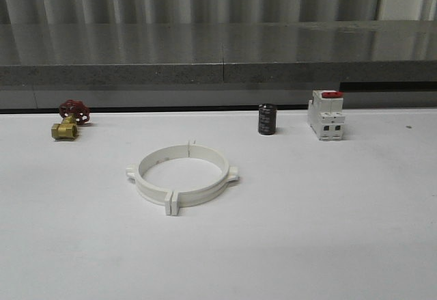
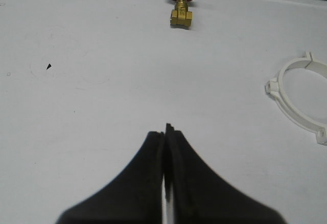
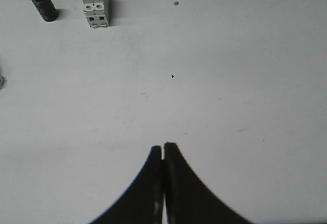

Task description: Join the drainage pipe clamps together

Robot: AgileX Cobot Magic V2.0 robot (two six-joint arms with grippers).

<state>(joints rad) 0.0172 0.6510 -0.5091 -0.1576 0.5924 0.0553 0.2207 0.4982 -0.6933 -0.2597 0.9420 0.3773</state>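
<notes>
Sitting mid-counter (image 1: 328, 232), the drainage pipe clamps (image 1: 181, 176) are joined into one ring, between the brass valve (image 1: 68, 121) and the capacitor (image 1: 267, 119) and breaker (image 1: 325, 114). Left hand (image 2: 165, 132) and right hand (image 3: 163, 150) are both pinched closed, holding nothing.

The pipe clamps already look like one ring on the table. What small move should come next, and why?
Probably none beyond keeping both arms back. The drainage pipe clamps lie as one closed ring, end tabs meeting at front and back. The left gripper and right gripper are shut, holding nothing, away from the ring.
</notes>
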